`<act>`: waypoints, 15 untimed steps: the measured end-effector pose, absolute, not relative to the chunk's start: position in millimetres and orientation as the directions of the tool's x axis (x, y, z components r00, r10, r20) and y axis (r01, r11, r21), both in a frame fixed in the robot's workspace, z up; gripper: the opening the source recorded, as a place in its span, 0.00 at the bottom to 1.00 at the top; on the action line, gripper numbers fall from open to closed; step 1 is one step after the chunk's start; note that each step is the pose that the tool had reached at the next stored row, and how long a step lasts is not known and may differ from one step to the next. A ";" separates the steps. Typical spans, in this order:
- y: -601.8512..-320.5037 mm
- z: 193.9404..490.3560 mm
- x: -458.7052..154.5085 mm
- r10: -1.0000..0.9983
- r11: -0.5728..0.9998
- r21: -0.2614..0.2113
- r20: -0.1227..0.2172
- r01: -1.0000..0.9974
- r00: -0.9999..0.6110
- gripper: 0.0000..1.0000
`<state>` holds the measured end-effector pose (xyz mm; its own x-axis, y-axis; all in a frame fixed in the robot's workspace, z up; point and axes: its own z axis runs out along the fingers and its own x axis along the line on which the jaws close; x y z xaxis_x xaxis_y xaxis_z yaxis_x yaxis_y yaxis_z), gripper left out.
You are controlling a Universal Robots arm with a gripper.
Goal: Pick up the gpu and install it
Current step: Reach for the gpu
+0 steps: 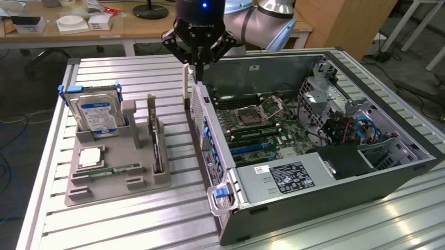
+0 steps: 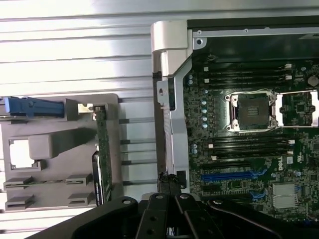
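The gpu (image 1: 157, 139) is a thin dark card standing on its long edge in a slot of the grey tray (image 1: 111, 192), on the exterior view's left. In the wrist view the gpu (image 2: 103, 149) shows edge-on, green and dark. My gripper (image 1: 198, 66) hangs shut above the rear wall of the open computer case (image 1: 278, 179), to the right of the tray and apart from the card. Its black fingers (image 2: 168, 185) meet over the case's silvery rear edge, with nothing between them.
The tray also holds a silver hard drive (image 1: 99, 115) with blue clips, a processor chip (image 1: 90, 156) and a green memory stick (image 1: 111, 171). Inside the case lie the motherboard's processor socket (image 2: 251, 112) and a blue card slot (image 2: 227, 175). The slatted metal table (image 1: 104, 229) carries everything.
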<state>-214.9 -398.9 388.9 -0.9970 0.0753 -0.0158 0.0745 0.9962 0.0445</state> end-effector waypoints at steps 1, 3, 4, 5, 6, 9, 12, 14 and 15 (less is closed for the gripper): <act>-398.8 388.9 -215.9 0.075 0.996 0.044 -0.015 0.075 -0.997 0.10; -398.9 388.8 -217.8 0.075 0.996 0.044 -0.015 0.075 -0.997 0.10; -398.8 388.7 -218.7 0.075 0.996 0.044 -0.015 0.075 -0.997 0.10; -398.8 388.7 -219.6 0.075 0.996 0.044 -0.014 0.075 -0.997 0.10; -398.8 388.7 -220.5 0.075 0.996 0.044 -0.014 0.075 -0.997 0.10; -398.9 388.5 -223.3 0.075 0.996 0.044 -0.013 0.075 -0.997 0.10; -398.8 388.3 -226.7 0.075 0.996 0.044 -0.013 0.075 -0.997 0.10; -398.9 388.2 -228.6 0.075 0.996 0.044 -0.012 0.075 -0.997 0.10; -398.8 388.1 -229.4 0.075 0.996 0.044 -0.012 0.075 -0.997 0.10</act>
